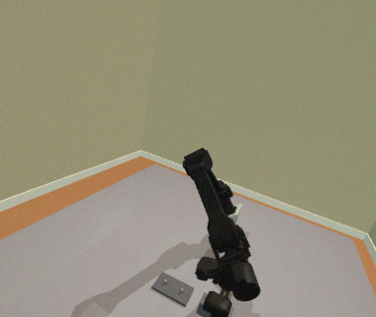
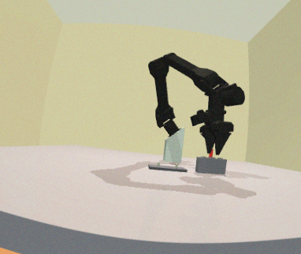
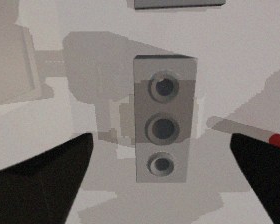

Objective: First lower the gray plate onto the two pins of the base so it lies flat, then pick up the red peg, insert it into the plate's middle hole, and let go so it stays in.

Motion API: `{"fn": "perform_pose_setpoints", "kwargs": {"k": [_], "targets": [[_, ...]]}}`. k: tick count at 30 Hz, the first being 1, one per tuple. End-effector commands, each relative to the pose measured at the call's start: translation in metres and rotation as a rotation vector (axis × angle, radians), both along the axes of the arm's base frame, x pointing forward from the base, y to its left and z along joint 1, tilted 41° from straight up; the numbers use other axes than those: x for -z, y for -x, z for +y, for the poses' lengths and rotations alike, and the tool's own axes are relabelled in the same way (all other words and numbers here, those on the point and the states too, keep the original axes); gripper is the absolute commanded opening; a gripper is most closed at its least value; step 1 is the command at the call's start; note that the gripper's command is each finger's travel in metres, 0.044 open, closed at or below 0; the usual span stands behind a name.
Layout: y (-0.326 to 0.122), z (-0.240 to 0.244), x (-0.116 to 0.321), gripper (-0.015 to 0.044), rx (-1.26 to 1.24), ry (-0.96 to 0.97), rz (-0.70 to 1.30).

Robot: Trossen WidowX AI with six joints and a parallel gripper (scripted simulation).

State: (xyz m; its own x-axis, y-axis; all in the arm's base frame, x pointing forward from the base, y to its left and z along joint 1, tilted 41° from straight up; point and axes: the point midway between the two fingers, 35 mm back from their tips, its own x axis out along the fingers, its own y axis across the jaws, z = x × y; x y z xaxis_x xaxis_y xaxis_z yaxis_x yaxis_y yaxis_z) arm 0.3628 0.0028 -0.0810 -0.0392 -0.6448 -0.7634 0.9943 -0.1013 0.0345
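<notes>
My gripper [image 2: 213, 153] [image 3: 161, 139] is open and empty, pointing down over the gray plate [image 1: 202, 310] [image 2: 211, 166] [image 3: 143, 107]. The plate is a thick block with three holes in a row facing up. In the wrist view it lies between the two fingers, lower than the tips. The red peg [image 2: 210, 153] [image 3: 279, 141] stands beside the plate; in the wrist view the right finger partly covers it. The flat dark base [image 1: 171, 291] [image 2: 167, 169] [image 3: 181, 3] lies apart from the plate, with two short upright pins. The fingertips are hidden in the top view.
The arm's pale mount [image 2: 173, 150] stands behind the base in the exterior view. The arm arches over from it and casts shadows on the table [image 1: 125, 256] [image 2: 80, 209]. Walls rise behind.
</notes>
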Motion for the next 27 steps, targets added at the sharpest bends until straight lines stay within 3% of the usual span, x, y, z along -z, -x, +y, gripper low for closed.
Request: {"fn": "perform_pose_setpoints", "kwargs": {"k": [1,27], "targets": [[0.002,-0.005,0.006,0.0440,-0.004,0.005,0.011],[0.004,-0.033,0.037,0.0440,-0.004,0.007,0.011]]}}
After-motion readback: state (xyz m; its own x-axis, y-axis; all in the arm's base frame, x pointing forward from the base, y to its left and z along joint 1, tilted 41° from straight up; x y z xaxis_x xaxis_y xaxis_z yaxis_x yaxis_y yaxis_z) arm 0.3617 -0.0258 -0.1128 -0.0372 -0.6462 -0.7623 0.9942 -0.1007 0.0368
